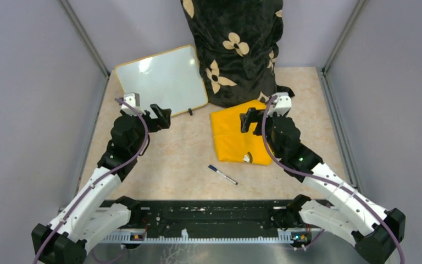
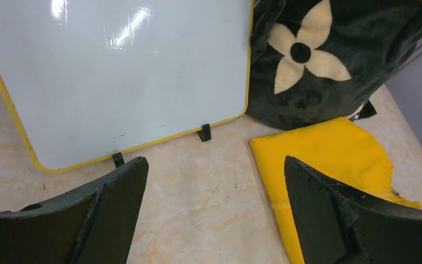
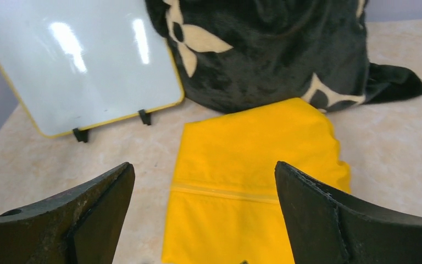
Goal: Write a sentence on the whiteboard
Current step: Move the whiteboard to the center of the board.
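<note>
The whiteboard (image 1: 161,81) (image 2: 121,77) (image 3: 82,60) lies at the back left of the table, glossy white in a thin yellow frame, with two small black clips on its near edge. Its surface is blank; no sentence shows on it. My left gripper (image 1: 161,116) (image 2: 214,181) hovers open just in front of the board's near edge, nothing between its fingers. My right gripper (image 1: 249,120) (image 3: 203,187) hangs open above the yellow cloth, also empty. A marker (image 1: 222,175) with a dark blue cap lies on the table between the arms, near the front.
A folded yellow cloth (image 1: 239,135) (image 2: 329,159) (image 3: 253,176) lies right of centre. A black plush bag with cream flowers (image 1: 236,49) (image 2: 318,60) (image 3: 264,49) stands at the back, touching the board's right edge. Grey walls enclose the table on three sides.
</note>
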